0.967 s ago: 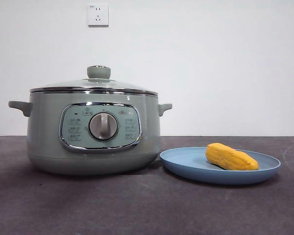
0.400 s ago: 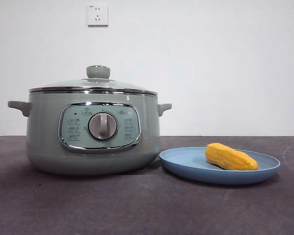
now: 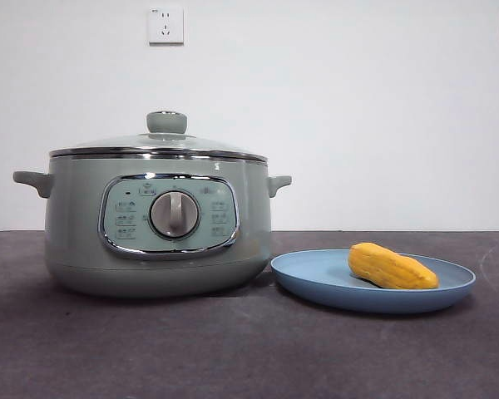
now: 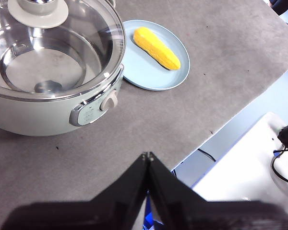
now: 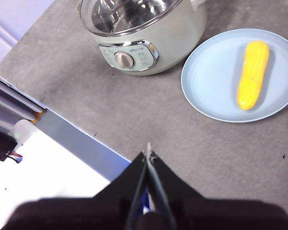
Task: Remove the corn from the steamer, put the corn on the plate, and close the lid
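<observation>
The yellow corn [image 3: 392,266] lies on the light-blue plate [image 3: 316,278], to the right of the sage-green steamer [image 3: 160,224]. The glass lid [image 3: 162,143] with its green knob sits closed on the steamer. The left wrist view shows the lid [image 4: 53,43], the corn [image 4: 156,40] and the plate [image 4: 149,72] from above. My left gripper [image 4: 148,155] is shut, empty, high above the table's near edge. My right gripper [image 5: 148,152] is also shut and empty, well back from the plate [image 5: 206,91], the corn [image 5: 252,74] and the steamer [image 5: 144,33].
The dark grey table [image 3: 233,349] ends at an edge near both grippers [image 4: 221,129]. Beyond that edge lies a white surface with cables [image 4: 259,167]. A wall socket [image 3: 165,25] is on the white wall behind.
</observation>
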Robot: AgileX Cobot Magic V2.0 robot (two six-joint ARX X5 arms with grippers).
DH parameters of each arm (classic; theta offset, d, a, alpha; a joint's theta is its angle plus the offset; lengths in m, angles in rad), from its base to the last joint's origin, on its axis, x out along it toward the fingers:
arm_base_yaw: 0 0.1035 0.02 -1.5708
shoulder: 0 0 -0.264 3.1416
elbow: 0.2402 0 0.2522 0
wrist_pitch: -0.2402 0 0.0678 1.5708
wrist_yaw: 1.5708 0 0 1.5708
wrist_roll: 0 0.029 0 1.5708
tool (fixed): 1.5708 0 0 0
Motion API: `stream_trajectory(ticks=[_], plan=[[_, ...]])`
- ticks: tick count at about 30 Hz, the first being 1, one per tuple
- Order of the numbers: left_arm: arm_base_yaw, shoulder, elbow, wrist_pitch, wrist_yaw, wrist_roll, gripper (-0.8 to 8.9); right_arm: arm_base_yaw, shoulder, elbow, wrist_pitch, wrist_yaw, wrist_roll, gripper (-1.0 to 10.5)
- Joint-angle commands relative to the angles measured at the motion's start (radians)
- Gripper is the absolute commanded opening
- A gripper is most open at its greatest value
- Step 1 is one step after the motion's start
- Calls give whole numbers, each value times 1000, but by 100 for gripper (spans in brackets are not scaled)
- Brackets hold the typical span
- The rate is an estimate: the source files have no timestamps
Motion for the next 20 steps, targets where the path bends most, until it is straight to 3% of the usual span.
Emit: stream_trajectory(ticks=[1,15,20], plan=[[-2,-2,-5,6,-1,5,-4,1,0,-5,3,3,-5,0],[-3,-2,-5,39,-8,11,-4,1,0,-5,3,3,-5,0],[30,-47,-11,212,-187,193,-4,1,0,-5,3,3,-5,0]])
